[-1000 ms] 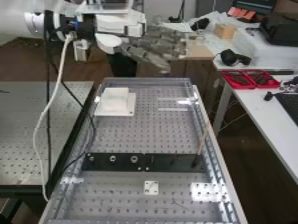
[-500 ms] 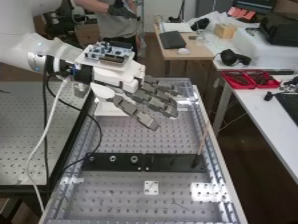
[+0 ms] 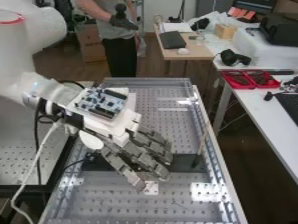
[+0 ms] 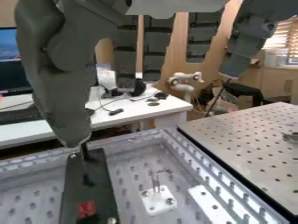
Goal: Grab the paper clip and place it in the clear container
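Observation:
The hand (image 3: 136, 150) hangs over the middle of the perforated bench, its fingers straight and spread above the black strip, tips beside a small white square plate (image 3: 151, 188). In the wrist view the hand (image 4: 60, 75) has its thumb and fingers extended, with nothing between them. A thin wire piece (image 4: 156, 182), perhaps the paper clip, rises at the white square plate (image 4: 158, 201). A thin dark line (image 3: 179, 205) also lies on the perforated surface. Right of the plate is a bright, shiny patch (image 3: 206, 192); whether it belongs to the clear container I cannot tell.
A black strip (image 3: 183, 163) crosses the bench, with an upright thin stick (image 3: 202, 142) at its right end. On the strip sits a red piece (image 4: 87, 209). Raised rails (image 3: 223, 182) edge the bench. Red trays (image 3: 249, 80) stand on the side table.
From the bench's far end, the hand has swung down and toward the near end, and is now low above the black strip. Its fingers stay extended.

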Motion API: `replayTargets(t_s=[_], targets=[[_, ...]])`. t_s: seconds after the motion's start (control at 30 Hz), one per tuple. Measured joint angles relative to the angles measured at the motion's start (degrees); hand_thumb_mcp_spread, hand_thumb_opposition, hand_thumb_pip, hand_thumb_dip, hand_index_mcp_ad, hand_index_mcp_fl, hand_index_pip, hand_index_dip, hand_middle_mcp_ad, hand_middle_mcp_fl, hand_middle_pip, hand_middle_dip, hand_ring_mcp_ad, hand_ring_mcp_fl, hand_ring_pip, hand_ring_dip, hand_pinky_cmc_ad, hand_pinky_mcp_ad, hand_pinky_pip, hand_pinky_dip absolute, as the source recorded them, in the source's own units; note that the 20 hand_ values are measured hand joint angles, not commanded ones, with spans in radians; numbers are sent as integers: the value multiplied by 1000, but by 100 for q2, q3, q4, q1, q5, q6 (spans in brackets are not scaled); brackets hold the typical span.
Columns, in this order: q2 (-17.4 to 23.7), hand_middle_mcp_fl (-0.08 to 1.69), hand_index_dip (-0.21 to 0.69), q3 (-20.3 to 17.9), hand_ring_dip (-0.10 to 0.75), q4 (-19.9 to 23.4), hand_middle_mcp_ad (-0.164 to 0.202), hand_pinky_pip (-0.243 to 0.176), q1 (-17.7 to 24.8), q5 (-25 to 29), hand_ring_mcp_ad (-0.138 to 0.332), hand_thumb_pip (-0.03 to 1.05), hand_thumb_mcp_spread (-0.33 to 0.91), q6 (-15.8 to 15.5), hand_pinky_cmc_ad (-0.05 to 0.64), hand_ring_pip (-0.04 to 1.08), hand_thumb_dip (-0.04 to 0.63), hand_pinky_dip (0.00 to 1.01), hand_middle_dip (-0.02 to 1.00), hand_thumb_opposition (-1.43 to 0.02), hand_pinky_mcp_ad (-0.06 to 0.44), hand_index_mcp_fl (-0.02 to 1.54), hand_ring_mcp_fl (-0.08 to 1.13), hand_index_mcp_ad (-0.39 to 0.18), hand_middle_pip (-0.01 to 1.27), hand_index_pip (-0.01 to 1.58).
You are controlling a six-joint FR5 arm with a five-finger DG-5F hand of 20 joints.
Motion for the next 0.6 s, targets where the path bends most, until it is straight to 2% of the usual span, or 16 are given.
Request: replayTargets(t_s=[0.03, 0.13, 0.3, 0.37, 0.47, 0.6], targets=[[-81, 175, 105, 36, 58, 35, -31, -12, -51, -48, 145, 503, 452, -23, 372, 99, 223, 188, 206, -754, 314, 222, 12, -113, 120, 621], [-260, 166, 105, 142, 58, 86, -31, -10, -160, -174, 143, 504, 449, -72, 368, 101, 234, 188, 202, -773, 295, 243, 14, -129, 120, 791], [-534, 164, 105, 374, 58, 84, -31, -10, -313, -394, 143, 504, 478, -126, 367, 101, 239, 188, 202, -785, 293, 265, 14, -138, 120, 953], [-659, 164, 105, 502, 58, 50, -28, -12, -374, -497, 148, 504, 483, -143, 363, 101, 239, 188, 202, -801, 291, 271, 12, -138, 120, 997], [-810, 164, 105, 663, 58, 24, -31, -10, -447, -656, 129, 504, 485, -172, 363, 101, 241, 188, 202, -801, 295, 265, 12, -138, 120, 1038], [-991, 164, 101, 829, 58, 48, -30, -10, -524, -923, 127, 504, 480, -341, 367, 101, 253, 188, 202, -801, 295, 267, 14, -154, 120, 1056]])
